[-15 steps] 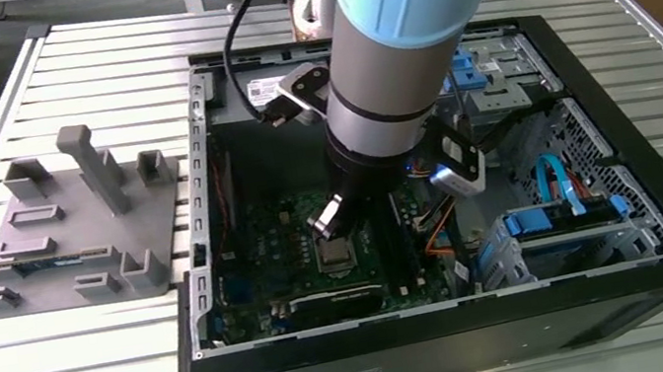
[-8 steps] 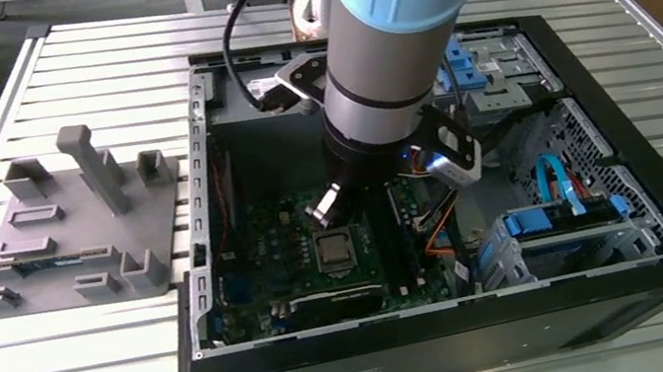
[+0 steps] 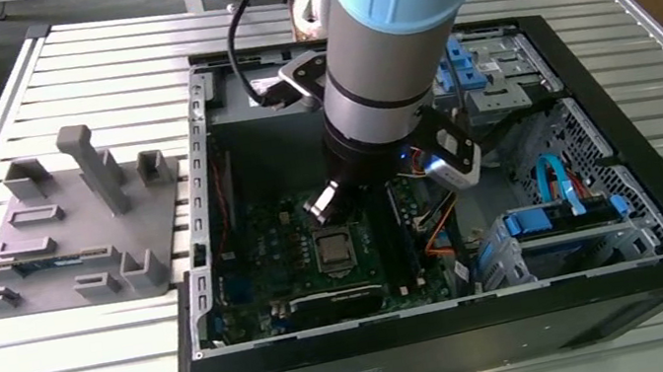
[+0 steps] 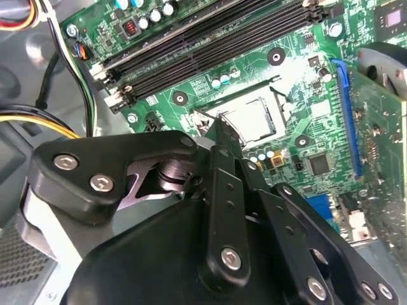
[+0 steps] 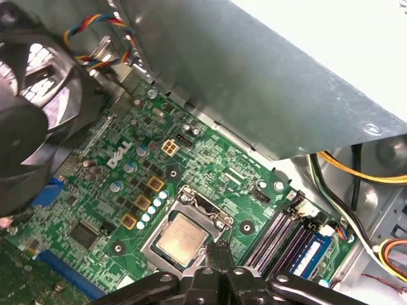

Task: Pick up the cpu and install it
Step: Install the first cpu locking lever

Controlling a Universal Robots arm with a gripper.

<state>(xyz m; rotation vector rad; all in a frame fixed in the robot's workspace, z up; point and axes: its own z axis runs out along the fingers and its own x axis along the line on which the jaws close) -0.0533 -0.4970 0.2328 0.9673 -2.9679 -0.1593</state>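
Open from above onto the cpu [image 3: 334, 245], lower centre of the exterior view, apart from the arm [image 3: 388, 77] overhead. Walled at the exterior view's left by the case side [image 3: 210, 205]. Crowded at its right by orange cables [image 3: 441, 228] and drive cage [image 3: 566, 234]. Close by, memory slots [image 5: 280, 232] and fan [image 5: 28, 108].

Both wrist views close over motherboard [image 5: 210, 155]

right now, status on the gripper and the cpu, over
gripper shut, empty, at the edge of the socket. cpu lying in the socket, not held. nothing between gripper and cpu.
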